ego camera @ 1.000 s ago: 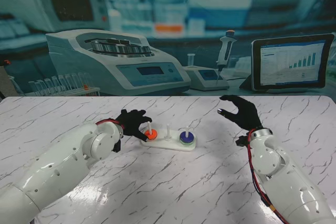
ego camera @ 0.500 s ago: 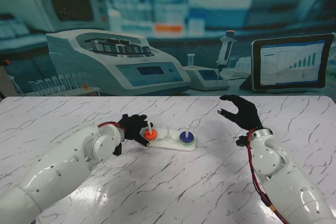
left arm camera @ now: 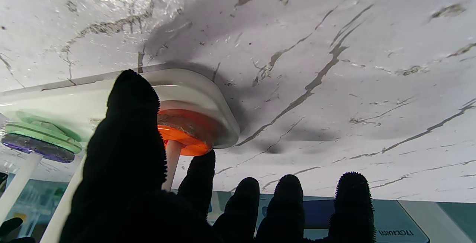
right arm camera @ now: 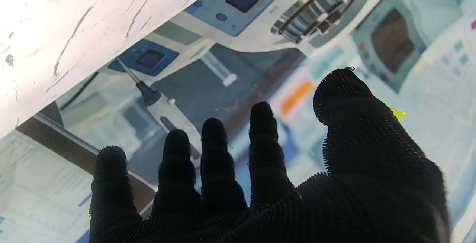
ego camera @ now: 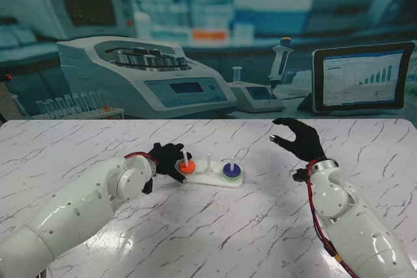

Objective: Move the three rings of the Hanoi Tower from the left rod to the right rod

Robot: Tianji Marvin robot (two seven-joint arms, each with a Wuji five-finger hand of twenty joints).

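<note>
A white three-rod base point(ego camera: 212, 179) lies mid-table. An orange ring point(ego camera: 187, 166) sits low on its left rod, and a purple ring point(ego camera: 230, 170) lies on a green ring on the right rod. The middle rod point(ego camera: 208, 163) is bare. My left hand point(ego camera: 166, 159) is at the orange ring. In the left wrist view the thumb point(left arm camera: 130, 135) and index fingertip point(left arm camera: 199, 168) flank the orange ring point(left arm camera: 186, 131) and its rod; the ring rests on the base point(left arm camera: 200, 87). Whether they press on it is unclear. My right hand point(ego camera: 296, 138) hovers open to the right, fingers spread point(right arm camera: 260, 183).
Behind the far table edge a printed backdrop shows a centrifuge point(ego camera: 143, 76), a pipette and a tablet point(ego camera: 361, 77). White marble table top point(ego camera: 260, 226) stretches around the base.
My left hand has sunk and closed in on the orange ring, with the arm pushed slightly forward. The rings and my right hand have not moved.
</note>
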